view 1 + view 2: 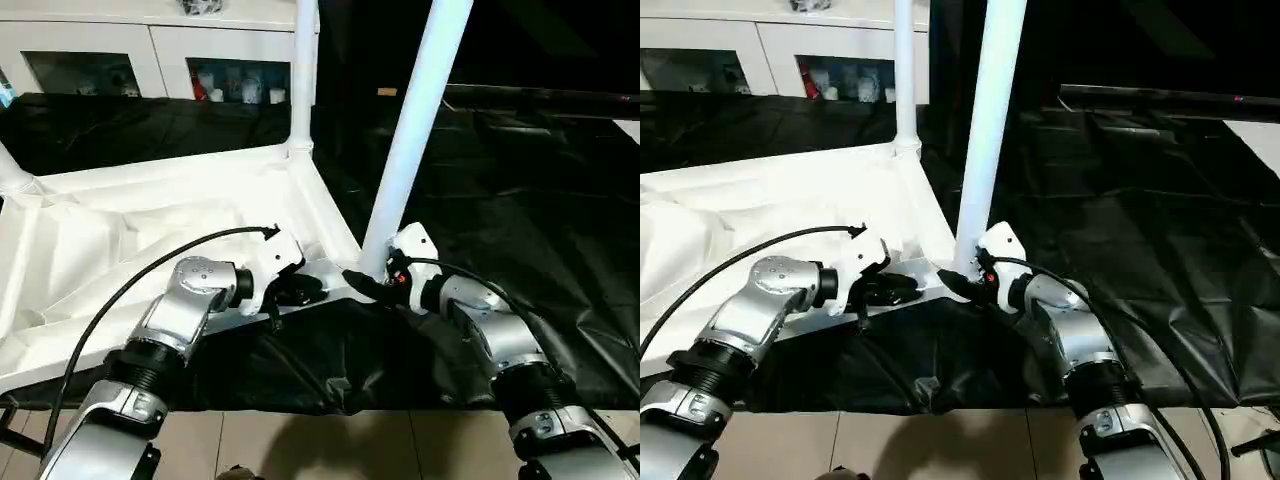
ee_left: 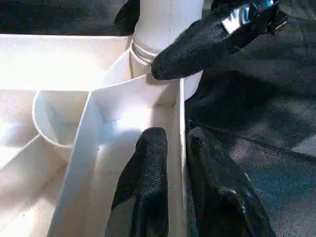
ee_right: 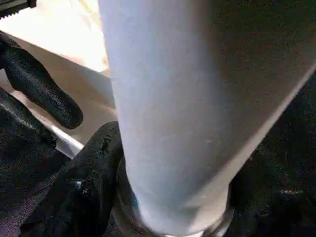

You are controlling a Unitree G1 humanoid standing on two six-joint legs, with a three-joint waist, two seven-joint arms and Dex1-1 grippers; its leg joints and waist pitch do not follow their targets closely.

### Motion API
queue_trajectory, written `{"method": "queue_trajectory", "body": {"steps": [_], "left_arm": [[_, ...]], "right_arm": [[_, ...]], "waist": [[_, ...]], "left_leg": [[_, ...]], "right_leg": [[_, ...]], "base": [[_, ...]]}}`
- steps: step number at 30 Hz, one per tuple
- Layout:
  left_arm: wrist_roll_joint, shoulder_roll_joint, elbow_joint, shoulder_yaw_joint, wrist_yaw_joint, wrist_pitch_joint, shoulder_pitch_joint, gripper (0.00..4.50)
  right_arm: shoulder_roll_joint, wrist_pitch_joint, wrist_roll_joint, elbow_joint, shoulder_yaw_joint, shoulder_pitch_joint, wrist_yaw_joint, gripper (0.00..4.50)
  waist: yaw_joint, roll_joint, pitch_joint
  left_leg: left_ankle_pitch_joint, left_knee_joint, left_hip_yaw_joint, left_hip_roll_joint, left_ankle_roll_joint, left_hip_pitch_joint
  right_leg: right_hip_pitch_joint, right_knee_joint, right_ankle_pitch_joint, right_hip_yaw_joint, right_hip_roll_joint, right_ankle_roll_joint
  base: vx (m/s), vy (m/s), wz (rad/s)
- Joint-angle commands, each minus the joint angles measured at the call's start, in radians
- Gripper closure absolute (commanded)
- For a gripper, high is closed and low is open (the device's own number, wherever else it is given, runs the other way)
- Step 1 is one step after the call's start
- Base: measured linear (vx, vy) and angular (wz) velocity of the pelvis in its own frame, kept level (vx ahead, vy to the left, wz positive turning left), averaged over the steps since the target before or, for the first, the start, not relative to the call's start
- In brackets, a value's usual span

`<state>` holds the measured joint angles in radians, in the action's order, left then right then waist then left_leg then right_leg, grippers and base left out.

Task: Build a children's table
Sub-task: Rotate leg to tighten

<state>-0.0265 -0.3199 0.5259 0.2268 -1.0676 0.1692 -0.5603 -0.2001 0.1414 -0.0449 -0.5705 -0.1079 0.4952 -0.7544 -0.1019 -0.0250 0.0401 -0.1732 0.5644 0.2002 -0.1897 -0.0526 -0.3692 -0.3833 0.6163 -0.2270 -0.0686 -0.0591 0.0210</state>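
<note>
White plastic top point(image 1: 150, 240) lies upside down on black sheeting point(image 1: 520, 200), rim up. Near corner socket carries an upright leg point(image 1: 415, 130); another leg point(image 1: 303, 70) stands in the far corner socket beyond it. Left gripper point(image 2: 175, 148) at the rim just beside the near leg, fingers point(image 2: 148, 177) straddling the rim wall, one inside, one outside, slightly parted. Right gripper point(image 1: 375, 283) at the near leg's base, fingers point(image 3: 84, 187) spread around the tube, one touching it. Cabinet point(image 1: 120, 50) behind the top
</note>
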Motion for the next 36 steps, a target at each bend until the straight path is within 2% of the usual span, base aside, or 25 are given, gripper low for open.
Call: {"method": "queue_trajectory", "body": {"steps": [1,6,7,10,15,17,18,19,20,21,23,24,25,26,27,30,31,32,34,35,36], "left_arm": [[-0.004,-0.005,0.019,0.021,-0.013,-0.026,-0.011,3.65],[-0.010,-0.007,0.047,0.034,-0.033,-0.028,-0.016,3.65],[-0.010,-0.009,0.051,0.036,-0.040,-0.023,-0.018,3.93],[-0.012,-0.016,0.058,0.042,-0.057,-0.022,-0.021,3.93],[-0.013,-0.029,0.062,0.054,-0.086,-0.026,-0.026,4.40],[-0.013,-0.033,0.066,0.059,-0.095,-0.028,-0.028,4.45],[-0.011,-0.036,0.071,0.066,-0.113,-0.032,-0.030,4.45],[-0.011,-0.036,0.072,0.066,-0.115,-0.032,-0.030,4.45],[-0.009,-0.039,0.072,0.070,-0.127,-0.038,-0.030,4.45],[-0.009,-0.039,0.072,0.070,-0.127,-0.038,-0.030,4.49],[-0.001,-0.041,0.071,0.071,-0.148,-0.057,-0.029,4.49],[0.026,-0.040,0.054,0.065,-0.177,-0.062,-0.023,4.50],[0.026,-0.040,0.054,0.065,-0.177,-0.062,-0.023,4.50],[0.040,-0.040,0.043,0.062,-0.192,-0.059,-0.019,4.50],[0.053,-0.043,0.030,0.063,-0.213,-0.056,-0.014,4.50],[0.068,-0.053,0.009,0.070,-0.254,-0.057,-0.004,4.50],[0.070,-0.054,0.008,0.071,-0.260,-0.059,-0.003,4.50],[0.073,-0.057,0.003,0.072,-0.269,-0.056,0.000,4.50],[0.081,-0.065,-0.012,0.077,-0.293,-0.045,0.008,4.50],[0.083,-0.069,-0.018,0.078,-0.303,-0.042,0.012,4.50],[0.085,-0.073,-0.020,0.077,-0.308,-0.042,0.014,4.50]], "right_arm": [[-0.008,0.005,0.017,-0.023,-0.026,-0.003,-0.018,1.31],[-0.014,0.009,0.015,-0.020,-0.033,-0.007,-0.024,1.31],[-0.015,0.010,0.014,-0.018,-0.033,-0.007,-0.025,1.31],[-0.018,0.009,0.014,-0.019,-0.032,-0.007,-0.028,1.31],[-0.022,0.004,0.015,-0.027,-0.030,-0.003,-0.030,1.31],[-0.024,0.003,0.015,-0.029,-0.031,-0.001,-0.029,1.31],[-0.028,-0.003,0.017,-0.029,-0.036,0.001,-0.034,1.31],[-0.029,-0.005,0.017,-0.029,-0.037,0.002,-0.035,1.31],[-0.033,-0.014,0.019,-0.030,-0.042,0.003,-0.044,1.31],[-0.033,-0.014,0.019,-0.030,-0.042,0.003,-0.044,1.13],[-0.049,-0.033,0.006,-0.024,-0.043,0.008,-0.095,1.13],[-0.075,-0.041,-0.019,-0.005,-0.046,0.010,-0.176,0.99],[-0.075,-0.041,-0.019,-0.005,-0.046,0.010,-0.176,0.99],[-0.087,-0.043,-0.028,0.004,-0.050,0.011,-0.212,0.79],[-0.102,-0.048,-0.030,0.010,-0.057,0.013,-0.246,0.66],[-0.128,-0.067,-0.027,0.012,-0.072,0.022,-0.293,0.42],[-0.132,-0.072,-0.026,0.010,-0.075,0.023,-0.299,0.42],[-0.137,-0.074,-0.030,0.010,-0.078,0.024,-0.317,0.42],[-0.153,-0.070,-0.041,0.012,-0.091,0.025,-0.381,0.42],[-0.164,-0.070,-0.046,0.013,-0.100,0.025,-0.418,0.66],[-0.170,-0.069,-0.048,0.011,-0.110,0.026,-0.448,0.74]], "waist": [[-0.005,0.003,-0.056],[-0.006,0.004,-0.057],[-0.007,0.006,-0.058],[-0.008,0.006,-0.059],[-0.007,0.006,-0.060],[-0.007,0.006,-0.058],[-0.008,0.009,-0.056],[-0.007,0.007,-0.054],[-0.007,0.007,-0.054],[-0.008,0.008,-0.054],[-0.007,0.007,-0.052],[-0.008,0.005,-0.053],[-0.011,0.006,-0.053],[-0.014,0.008,-0.054],[-0.016,0.001,-0.055],[-0.021,0.001,-0.057],[-0.021,0.002,-0.057],[-0.021,-0.003,-0.056],[-0.023,-0.001,-0.056],[-0.023,0.000,-0.054],[-0.026,-0.004,-0.054]], "left_leg": [[-0.100,-0.049,-0.027,-0.054,0.055,0.017],[-0.102,-0.048,-0.027,-0.055,0.049,0.018],[-0.102,-0.047,-0.026,-0.055,0.048,0.018],[-0.096,-0.046,-0.027,-0.055,0.050,0.018],[-0.092,-0.045,-0.027,-0.054,0.054,0.017],[-0.102,-0.046,-0.027,-0.054,0.053,0.018],[-0.125,-0.047,-0.027,-0.055,0.044,0.019],[-0.139,-0.049,-0.027,-0.055,0.037,0.019],[-0.139,-0.049,-0.027,-0.055,0.037,0.019],[-0.150,-0.049,-0.027,-0.055,0.029,0.018],[-0.175,-0.050,-0.028,-0.056,0.020,0.020],[-0.176,-0.049,-0.027,-0.056,0.021,0.021],[-0.174,-0.048,-0.027,-0.056,0.023,0.020],[-0.161,-0.047,-0.025,-0.057,0.030,0.019],[-0.147,-0.045,-0.025,-0.056,0.038,0.018],[-0.121,-0.042,-0.024,-0.056,0.057,0.015],[-0.119,-0.042,-0.025,-0.056,0.058,0.016],[-0.119,-0.041,-0.023,-0.056,0.060,0.016],[-0.121,-0.041,-0.024,-0.057,0.066,0.014],[-0.129,-0.041,-0.024,-0.057,0.067,0.015],[-0.130,-0.041,-0.024,-0.057,0.068,0.016]], "right_leg": [[0.049,-0.055,0.076,0.056,-0.097,0.233],[0.050,-0.054,0.078,0.057,-0.097,0.231],[0.050,-0.054,0.082,0.057,-0.097,0.232],[0.050,-0.052,0.092,0.056,-0.096,0.234],[0.051,-0.049,0.108,0.055,-0.096,0.239],[0.049,-0.052,0.089,0.055,-0.096,0.240],[0.048,-0.056,0.046,0.056,-0.097,0.236],[0.048,-0.060,0.016,0.056,-0.097,0.231],[0.048,-0.060,0.016,0.056,-0.097,0.231],[0.048,-0.061,-0.004,0.057,-0.098,0.228],[0.045,-0.064,-0.041,0.058,-0.098,0.222],[0.046,-0.065,-0.046,0.058,-0.097,0.219],[0.048,-0.063,-0.041,0.058,-0.096,0.220],[0.046,-0.061,-0.020,0.059,-0.096,0.222],[0.048,-0.057,0.004,0.057,-0.094,0.226],[0.047,-0.052,0.037,0.056,-0.096,0.234],[0.047,-0.053,0.035,0.055,-0.097,0.235],[0.046,-0.053,0.030,0.055,-0.095,0.235],[0.048,-0.053,0.017,0.054,-0.097,0.237],[0.045,-0.056,0.002,0.054,-0.095,0.234],[0.046,-0.057,-0.013,0.055,-0.096,0.233]], "base": [[0.000,0.000,0.00],[0.000,0.000,0.00],[0.000,0.000,0.00],[0.000,0.000,0.00],[0.000,0.000,0.00],[0.000,0.000,0.00],[0.000,0.000,0.00],[0.000,0.000,0.00],[0.000,0.000,0.00],[0.000,0.000,0.00],[0.000,0.000,0.00],[0.000,0.000,0.00],[0.000,0.000,0.00],[0.000,0.000,0.00],[0.000,0.000,0.00],[0.000,0.000,0.00],[0.000,0.000,0.00],[0.000,0.000,0.00],[0.000,0.000,0.00],[0.000,0.000,0.00],[0.000,0.000,0.00]]}}
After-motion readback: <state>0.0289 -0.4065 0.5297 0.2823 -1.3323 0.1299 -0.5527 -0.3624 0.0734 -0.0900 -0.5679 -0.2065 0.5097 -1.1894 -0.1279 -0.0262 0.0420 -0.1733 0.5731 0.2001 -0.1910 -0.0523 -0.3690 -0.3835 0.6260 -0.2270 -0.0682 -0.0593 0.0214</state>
